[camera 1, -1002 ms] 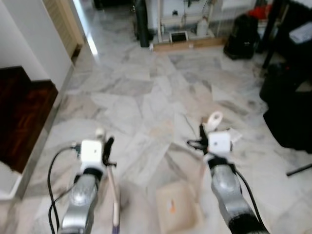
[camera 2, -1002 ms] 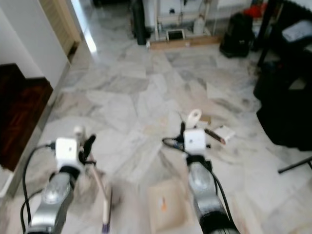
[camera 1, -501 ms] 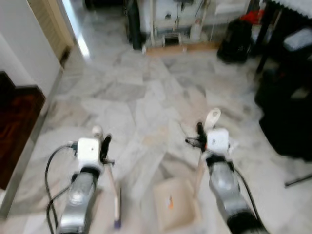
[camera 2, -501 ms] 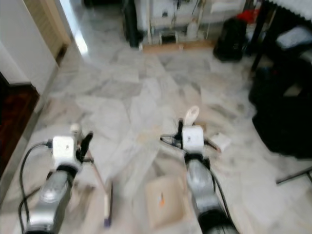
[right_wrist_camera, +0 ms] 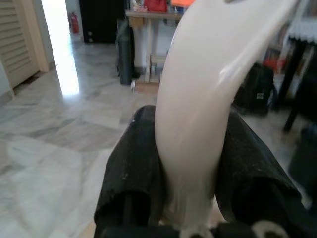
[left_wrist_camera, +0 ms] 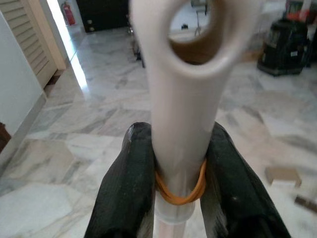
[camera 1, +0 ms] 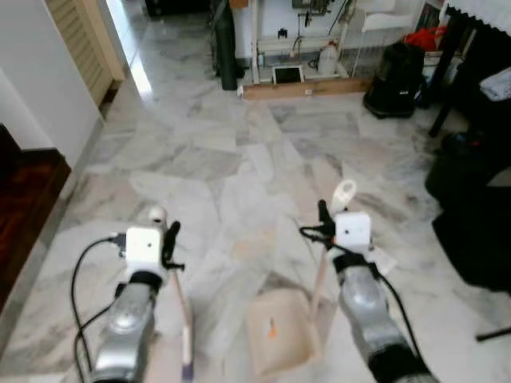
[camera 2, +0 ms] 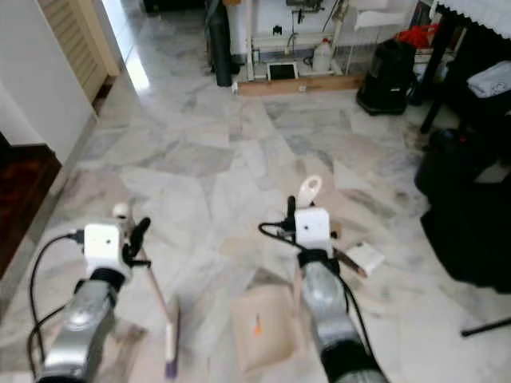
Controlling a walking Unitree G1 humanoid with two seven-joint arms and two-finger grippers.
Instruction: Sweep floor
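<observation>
My left gripper [camera 1: 165,241] is shut on a cream broom handle [camera 1: 182,311] that slants down to the marble floor. In the left wrist view the black fingers [left_wrist_camera: 130,183] squeeze this handle [left_wrist_camera: 183,99] just above an orange rubber band. My right gripper [camera 1: 326,225] is shut on the pale handle [camera 1: 342,193] of a beige dustpan [camera 1: 275,339] resting on the floor between my arms. The right wrist view shows that handle [right_wrist_camera: 203,94] clamped between the two fingers [right_wrist_camera: 131,173]. A small white card and a brown scrap [camera 2: 361,257] lie on the floor right of my right arm.
Dark furniture [camera 1: 479,199] and a black bag [camera 1: 395,68] stand on the right. A dark wooden step [camera 1: 20,199] and a white wall [camera 1: 32,88] lie left. At the back are a wooden plank [camera 1: 307,86], a black post [camera 1: 226,44] and a shelf.
The whole picture has shifted and sharpened, so the camera has moved. Both grippers keep the same hold on the broom and the dustpan handle.
</observation>
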